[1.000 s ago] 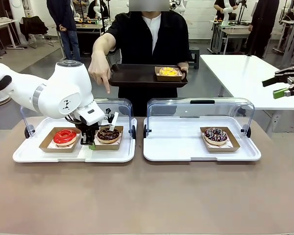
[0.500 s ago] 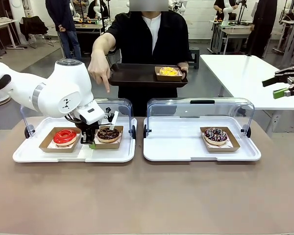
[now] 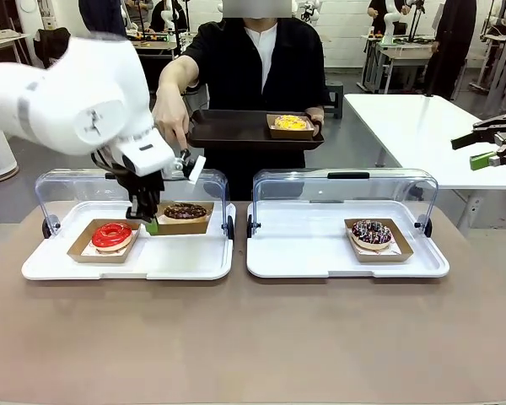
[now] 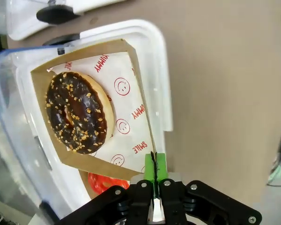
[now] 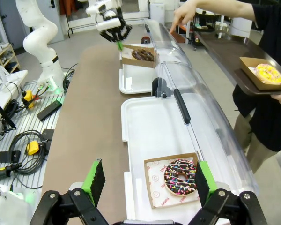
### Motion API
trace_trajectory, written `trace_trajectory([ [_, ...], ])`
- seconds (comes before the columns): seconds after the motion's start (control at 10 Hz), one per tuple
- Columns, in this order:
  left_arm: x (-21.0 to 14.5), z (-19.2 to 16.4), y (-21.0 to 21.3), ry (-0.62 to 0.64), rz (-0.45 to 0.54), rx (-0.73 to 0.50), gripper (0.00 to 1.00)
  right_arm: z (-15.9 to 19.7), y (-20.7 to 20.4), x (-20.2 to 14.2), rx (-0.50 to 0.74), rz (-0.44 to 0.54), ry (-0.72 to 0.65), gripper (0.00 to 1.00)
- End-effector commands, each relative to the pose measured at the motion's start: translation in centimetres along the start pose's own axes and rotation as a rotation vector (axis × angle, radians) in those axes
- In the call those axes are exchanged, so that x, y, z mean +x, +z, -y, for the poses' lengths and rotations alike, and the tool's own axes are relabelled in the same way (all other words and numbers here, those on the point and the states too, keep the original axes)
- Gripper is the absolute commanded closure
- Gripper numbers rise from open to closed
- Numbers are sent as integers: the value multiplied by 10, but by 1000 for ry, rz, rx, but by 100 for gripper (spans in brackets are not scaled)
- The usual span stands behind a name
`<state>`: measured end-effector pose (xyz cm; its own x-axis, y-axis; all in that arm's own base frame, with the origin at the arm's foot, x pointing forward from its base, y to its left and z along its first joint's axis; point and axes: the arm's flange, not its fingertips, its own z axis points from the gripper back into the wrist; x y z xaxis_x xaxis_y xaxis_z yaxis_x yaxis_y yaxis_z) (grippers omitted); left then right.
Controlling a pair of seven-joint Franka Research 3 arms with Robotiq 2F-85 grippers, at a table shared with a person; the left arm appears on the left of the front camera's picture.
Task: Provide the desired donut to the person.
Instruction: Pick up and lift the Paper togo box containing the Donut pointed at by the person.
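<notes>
My left gripper (image 3: 152, 223) is shut on the edge of a brown cardboard tray (image 4: 136, 84) that carries a chocolate donut (image 3: 185, 211) with nut crumbs (image 4: 79, 112). That tray hangs tilted just above the left white tray (image 3: 194, 263). A red donut (image 3: 111, 235) rests in its own cardboard tray beside it. The person (image 3: 257, 59) points a hand (image 3: 170, 114) down at the left tray and holds a black tray (image 3: 236, 131) with a yellow donut (image 3: 289, 123). My right gripper (image 5: 149, 180) stands open, high off to the right of a sprinkled donut (image 5: 180, 177).
Two white trays with raised clear lids (image 3: 346, 179) sit side by side; the right tray (image 3: 304, 253) holds the sprinkled donut (image 3: 371, 232). The right gripper (image 3: 497, 143) hangs off the table's far right. Bare brown tabletop (image 3: 253, 337) lies in front.
My left arm has risen and lifted the chocolate donut's cardboard tray off the white tray. The right gripper and the person's pointing hand have stayed put.
</notes>
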<state>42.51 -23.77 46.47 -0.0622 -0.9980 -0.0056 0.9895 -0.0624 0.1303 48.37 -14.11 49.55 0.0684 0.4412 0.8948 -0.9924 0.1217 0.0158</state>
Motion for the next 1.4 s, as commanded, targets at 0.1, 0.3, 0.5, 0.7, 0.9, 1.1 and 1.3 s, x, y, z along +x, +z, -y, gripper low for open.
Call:
trace_trajectory([
  [0.1, 10, 30, 64, -28, 9, -18, 100, -1, -1, 0, 3, 6, 0, 0],
  [0.3, 25, 42, 99, -39, -16, 26, 100, -1, -1, 0, 3, 6, 0, 0],
  [0.5, 36, 40, 123, -28, -32, 79, 100, -1, -1, 0, 3, 6, 0, 0],
  [0.7, 37, 30, 125, 6, -32, 81, 100, -1, -1, 0, 3, 6, 0, 0],
  [0.9, 34, 38, 129, -31, -14, 83, 100, -1, -1, 0, 3, 6, 0, 0],
  [1.1, 34, 38, 129, -31, -14, 83, 100, -1, -1, 0, 3, 6, 0, 0],
  [1.3, 34, 38, 129, -31, -14, 83, 100, -1, -1, 0, 3, 6, 0, 0],
])
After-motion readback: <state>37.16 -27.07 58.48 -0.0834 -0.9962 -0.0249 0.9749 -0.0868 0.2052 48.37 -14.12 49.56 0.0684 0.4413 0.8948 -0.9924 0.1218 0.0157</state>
